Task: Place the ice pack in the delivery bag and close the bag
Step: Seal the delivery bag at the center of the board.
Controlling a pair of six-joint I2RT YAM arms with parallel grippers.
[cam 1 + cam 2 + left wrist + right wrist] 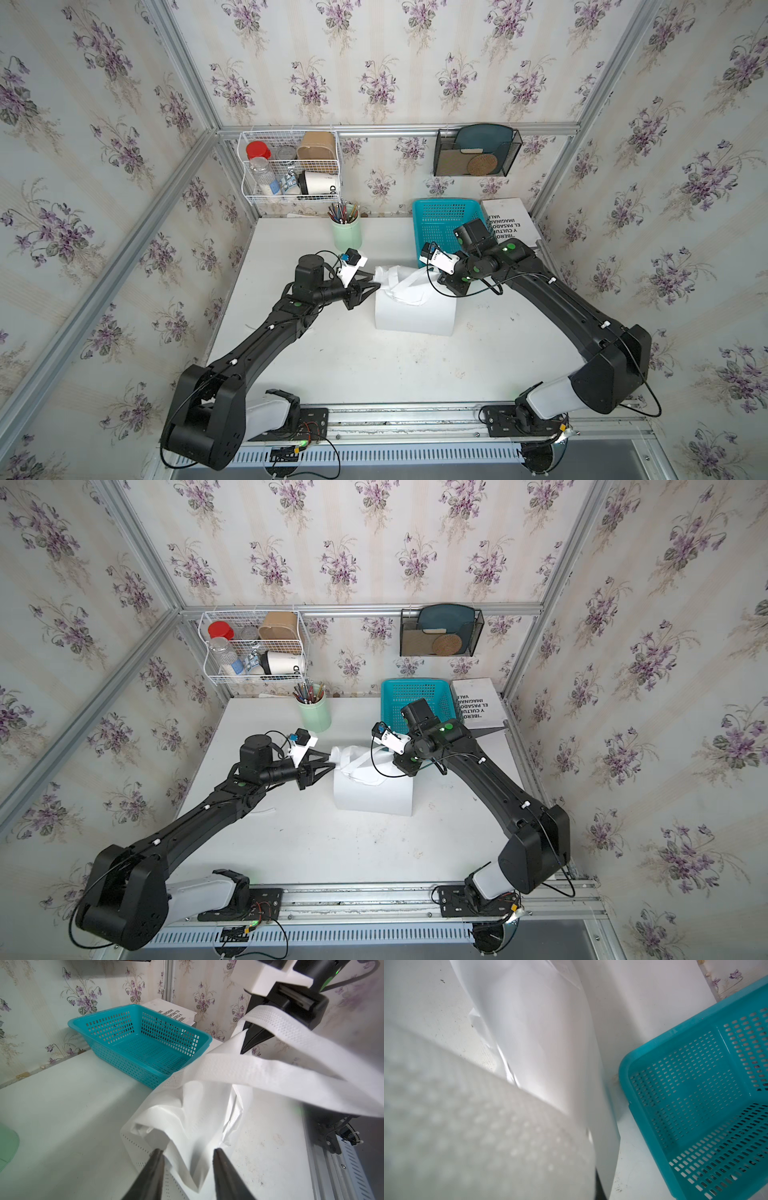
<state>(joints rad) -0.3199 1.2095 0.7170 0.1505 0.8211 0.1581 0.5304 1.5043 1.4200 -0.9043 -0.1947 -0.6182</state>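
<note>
Bag mouth is being crowded while the table's front is lying open.
In both top views the delivery bag (pixel 415 309) is standing mid-frame, its top sagging inward and its straps (pixel 409 286) lying across the mouth, blocking entry from above. The left gripper (pixel 376 279), jaws apart, is straddling the bag's left rim, and the right gripper (pixel 246 1048) is hanging at its upper right corner, closing off both sides. The turquoise basket (pixel 440 218) is sitting just beside the bag at upper right, pinching that gap. The table (pixel 374 374) below the bag is offering wide passage.
</note>
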